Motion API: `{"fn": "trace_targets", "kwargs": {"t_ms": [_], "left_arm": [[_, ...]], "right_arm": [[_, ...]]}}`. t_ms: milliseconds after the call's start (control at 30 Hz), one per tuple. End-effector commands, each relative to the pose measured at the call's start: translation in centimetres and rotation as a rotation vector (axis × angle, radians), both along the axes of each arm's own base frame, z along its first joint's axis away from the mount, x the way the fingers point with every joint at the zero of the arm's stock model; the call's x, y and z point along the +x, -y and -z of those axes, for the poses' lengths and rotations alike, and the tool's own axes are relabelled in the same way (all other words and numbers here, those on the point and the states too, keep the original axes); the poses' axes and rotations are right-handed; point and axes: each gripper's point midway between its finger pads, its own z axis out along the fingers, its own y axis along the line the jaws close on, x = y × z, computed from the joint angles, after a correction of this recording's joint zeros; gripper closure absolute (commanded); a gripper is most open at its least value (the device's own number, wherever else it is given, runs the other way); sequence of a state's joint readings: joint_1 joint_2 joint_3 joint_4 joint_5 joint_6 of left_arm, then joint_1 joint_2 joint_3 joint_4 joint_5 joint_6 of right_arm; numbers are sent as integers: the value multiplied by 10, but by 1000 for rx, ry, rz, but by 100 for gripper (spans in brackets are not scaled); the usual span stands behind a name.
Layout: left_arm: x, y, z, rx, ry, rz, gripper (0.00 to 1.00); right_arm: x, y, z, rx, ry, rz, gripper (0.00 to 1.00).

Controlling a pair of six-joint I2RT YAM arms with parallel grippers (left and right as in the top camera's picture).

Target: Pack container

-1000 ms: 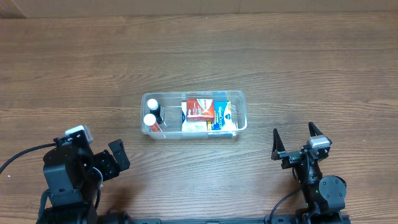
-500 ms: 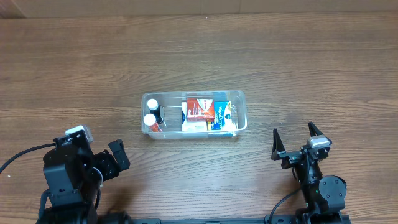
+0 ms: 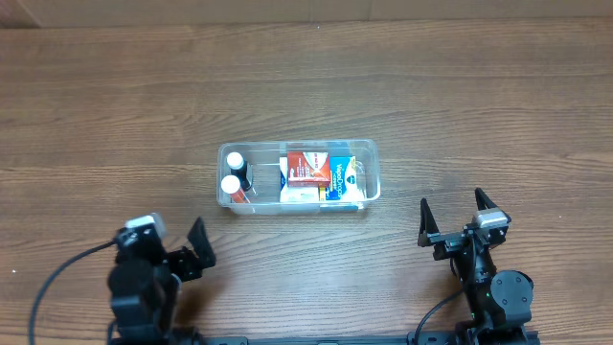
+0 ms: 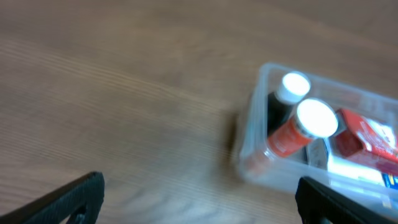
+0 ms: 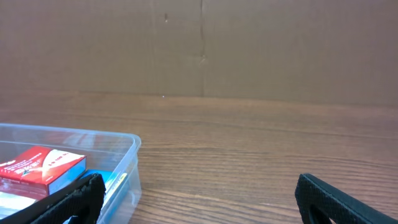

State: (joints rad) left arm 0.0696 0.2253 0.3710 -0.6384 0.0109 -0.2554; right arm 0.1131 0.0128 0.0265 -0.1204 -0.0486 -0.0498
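Found container (image 3: 221,182) at middle of surface (image 3: 306,77), loaded with bottles (image 3: 233,172) and boxes (image 3: 306,166).
Noted left end effector (image 4: 198,186) and right end effector (image 3: 452,216) both spread wide, empty, well apart from it. Judged packing likely complete; advise confirming nothing rides above the rim, then parking arms without nudging the tub.

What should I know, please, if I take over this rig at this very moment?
Left tool: open, empty, on the near side of the table, apart from the container.
Right tool: open, empty, near side too, off to the right of the container.
Container: mid-table, holding white-capped bottles at its left end, a red box and a blue box.
Done: those items are packed.
Left: no loose item shows outside it; packing looks complete, so check first.
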Motion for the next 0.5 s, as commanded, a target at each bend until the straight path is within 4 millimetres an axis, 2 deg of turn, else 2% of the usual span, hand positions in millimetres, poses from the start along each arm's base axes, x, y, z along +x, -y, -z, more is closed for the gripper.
{"fn": "trace_targets", "kwargs": {"t_ms": [0, 100, 167, 233, 333, 467], "left_arm": [[19, 2, -4, 44, 200, 0, 0], [33, -5, -27, 60, 419, -42, 0], [37, -4, -31, 100, 504, -28, 0], [38, -3, -22, 101, 473, -21, 0], [36, -4, 6, 107, 361, -22, 0], [36, -3, 10, 106, 341, -16, 0]], "right_arm": [[-1, -1, -3, -2, 14, -8, 0], [-1, -1, -3, -2, 15, -8, 0], [-1, -1, -3, -2, 15, -8, 0], [-1, -1, -3, -2, 14, -8, 0], [-1, -1, -3, -2, 14, -8, 0], [-1, -1, -3, -2, 14, -8, 0]]}}
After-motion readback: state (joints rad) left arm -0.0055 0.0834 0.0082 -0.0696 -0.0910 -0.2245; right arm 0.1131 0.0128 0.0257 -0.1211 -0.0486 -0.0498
